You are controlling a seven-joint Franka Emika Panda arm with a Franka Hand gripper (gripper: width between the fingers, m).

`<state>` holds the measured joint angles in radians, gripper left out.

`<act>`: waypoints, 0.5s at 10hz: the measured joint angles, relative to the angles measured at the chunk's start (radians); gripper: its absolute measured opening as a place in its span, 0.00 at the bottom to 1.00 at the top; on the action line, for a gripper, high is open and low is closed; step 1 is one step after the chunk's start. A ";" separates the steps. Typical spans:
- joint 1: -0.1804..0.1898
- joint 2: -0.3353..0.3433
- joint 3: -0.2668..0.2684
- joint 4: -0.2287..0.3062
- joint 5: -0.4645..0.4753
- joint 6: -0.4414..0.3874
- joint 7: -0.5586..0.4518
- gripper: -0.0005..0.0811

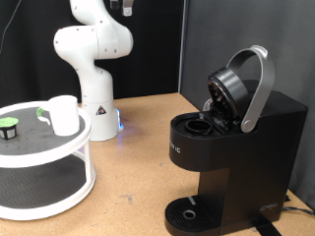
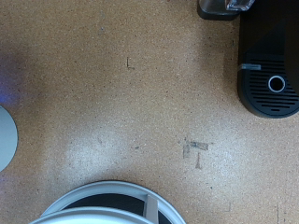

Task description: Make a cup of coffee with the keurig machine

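Black and boxy, the keurig machine [image 1: 231,157] stands on the wooden table [image 1: 138,147] with its lid raised. No cup sits on its drip tray [image 1: 185,211] yet. White, the cup [image 1: 63,114] waits on the round stand [image 1: 44,157], near a green-topped pod [image 1: 9,128]. My gripper is only just visible at the top edge of the exterior view, so I cannot tell its state; brewing remains undone.
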<state>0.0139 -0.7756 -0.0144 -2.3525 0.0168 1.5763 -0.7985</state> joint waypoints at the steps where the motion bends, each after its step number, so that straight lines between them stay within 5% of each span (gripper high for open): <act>1: 0.000 0.000 -0.005 0.000 0.000 0.005 -0.008 0.99; 5: -0.011 -0.021 -0.115 0.002 -0.040 -0.001 -0.129 0.99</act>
<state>0.0033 -0.7966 -0.1298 -2.3508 -0.0231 1.5750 -0.9271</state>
